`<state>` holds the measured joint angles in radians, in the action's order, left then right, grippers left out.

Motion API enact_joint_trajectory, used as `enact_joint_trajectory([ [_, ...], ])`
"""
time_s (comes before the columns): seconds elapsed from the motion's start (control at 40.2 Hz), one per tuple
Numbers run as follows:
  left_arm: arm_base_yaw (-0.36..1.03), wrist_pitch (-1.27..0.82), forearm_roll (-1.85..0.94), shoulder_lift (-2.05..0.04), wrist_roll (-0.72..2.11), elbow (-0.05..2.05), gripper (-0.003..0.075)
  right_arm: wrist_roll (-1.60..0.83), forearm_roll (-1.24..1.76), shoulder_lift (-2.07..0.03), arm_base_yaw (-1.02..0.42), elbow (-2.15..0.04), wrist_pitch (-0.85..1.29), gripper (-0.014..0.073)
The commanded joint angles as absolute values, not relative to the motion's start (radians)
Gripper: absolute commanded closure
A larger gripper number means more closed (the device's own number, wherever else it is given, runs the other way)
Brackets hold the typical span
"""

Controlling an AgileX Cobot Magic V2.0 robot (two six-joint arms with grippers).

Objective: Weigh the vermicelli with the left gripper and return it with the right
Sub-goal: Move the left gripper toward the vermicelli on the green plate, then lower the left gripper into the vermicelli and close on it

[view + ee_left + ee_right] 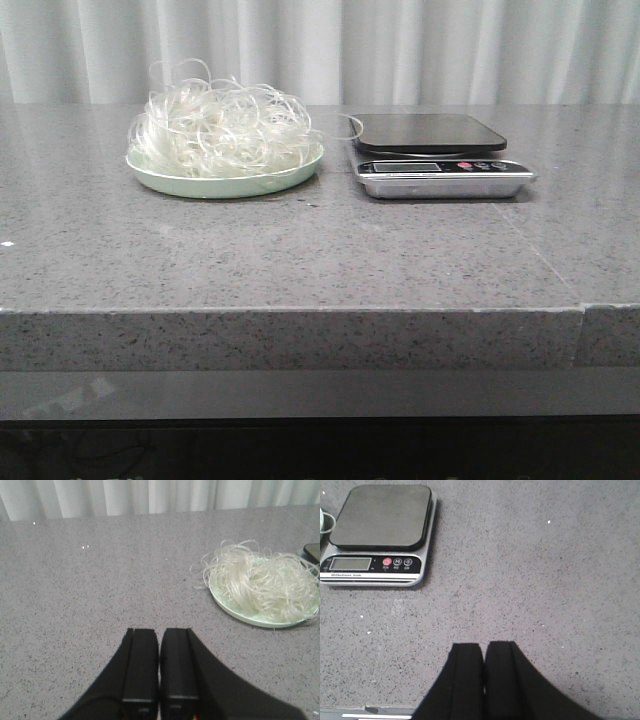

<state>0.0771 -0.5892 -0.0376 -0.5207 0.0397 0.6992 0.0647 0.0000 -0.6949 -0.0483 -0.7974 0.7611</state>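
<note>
Right now the vermicelli (222,125) sits heaped on a pale green plate (225,182), toward the left of the grey speckled surface (300,260) in the front view. Loose loops stick up above the heap and spill over the plate's rim. Just beside the plate, to its right, stands a kitchen scale (440,160) with a dark, bare weighing platform and a silver front strip carrying a small display and buttons. One thin strand curls out from the plate side close to the scale's near corner; whether it touches cannot be told.

Neither arm shows in the front view. In the left wrist view the left claw (159,667) hangs over bare surface with its two black fingers pressed together and nothing between them, well apart from the vermicelli. In the right wrist view the right claw (484,675) is likewise closed and empty, over open surface, apart from the scale. White curtains (330,50) hang behind the surface.
</note>
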Motion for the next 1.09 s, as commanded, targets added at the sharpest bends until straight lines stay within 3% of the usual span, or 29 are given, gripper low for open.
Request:
enact_joint_trajectory([
  [0.0, 0.076, -0.514, -0.046, -0.535, 0.033, 0.715, 0.0565, 0.063, 0.000, -0.720, -0.040, -0.830, 0.710, 0.0433],
  [0.124, 0.076, -0.518, -0.046, -0.535, 0.033, 0.712, 0.0564, 0.061, 0.000, -0.730, -0.040, -0.830, 0.710, 0.0379],
  [0.199, 0.076, -0.518, -0.046, -0.535, 0.033, 0.712, 0.0543, 0.061, 0.000, -0.731, -0.040, -0.830, 0.708, 0.0265],
  [0.323, 0.076, -0.518, -0.046, -0.535, 0.033, 0.712, 0.0370, 0.061, 0.000, -0.731, -0.040, -0.830, 0.708, 0.0083],
  [0.398, 0.076, -0.518, -0.046, -0.535, 0.033, 0.712, 0.0248, 0.061, 0.000, -0.731, -0.040, -0.830, 0.708, 0.0032],
  [0.473, 0.078, -0.518, -0.049, -0.547, 0.033, 0.717, 0.0199, 0.061, 0.000, -0.731, -0.040, -0.830, 0.708, 0.0029],
  [1.07, 0.366, -0.546, -0.054, -1.095, 0.037, 1.011, 0.0209, 0.062, 0.000, -0.731, -0.040, -0.830, 0.715, 0.0029],
])
